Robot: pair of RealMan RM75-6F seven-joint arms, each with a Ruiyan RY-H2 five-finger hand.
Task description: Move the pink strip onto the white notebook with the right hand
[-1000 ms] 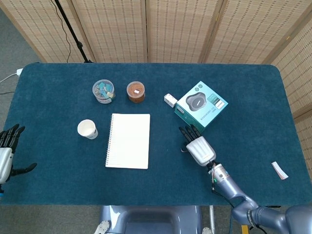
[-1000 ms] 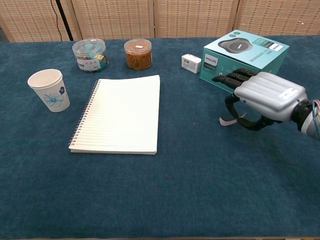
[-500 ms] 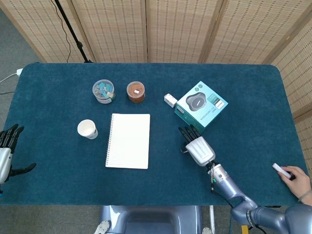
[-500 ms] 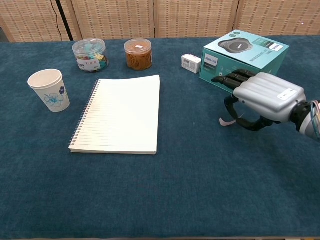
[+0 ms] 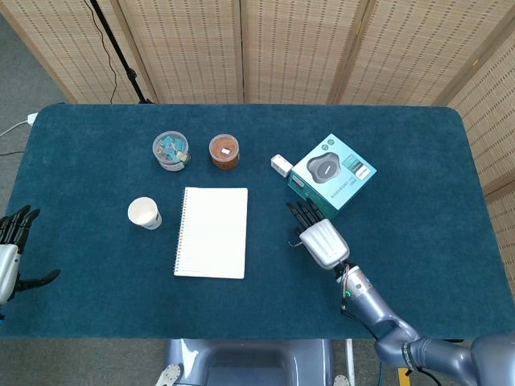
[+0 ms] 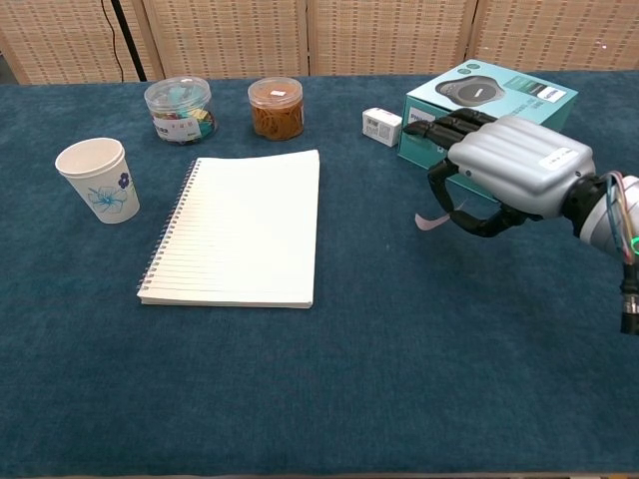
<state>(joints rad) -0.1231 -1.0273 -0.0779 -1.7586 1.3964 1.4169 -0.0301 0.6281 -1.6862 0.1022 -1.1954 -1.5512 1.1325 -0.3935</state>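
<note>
My right hand (image 6: 504, 170) pinches one end of the pink strip (image 6: 431, 221), whose free end sticks out to the left just above the cloth. The head view shows the right hand (image 5: 318, 237) in front of the teal box, with the strip mostly hidden under the fingers. The white spiral notebook (image 6: 240, 230) lies flat to the left of the hand, a gap of cloth between them; it also shows in the head view as the notebook (image 5: 212, 232). My left hand (image 5: 10, 249) hangs above the table's left edge, fingers apart and holding nothing.
A teal Philips box (image 6: 489, 105) stands right behind the right hand, with a small white box (image 6: 381, 126) beside it. A paper cup (image 6: 97, 180), a jar of clips (image 6: 179, 110) and a jar of rubber bands (image 6: 276, 106) stand left and behind the notebook.
The right hand has moved left and slightly up, carrying the pink strip toward the notebook. A person's hand came in at the right edge and the white piece there is gone.
</note>
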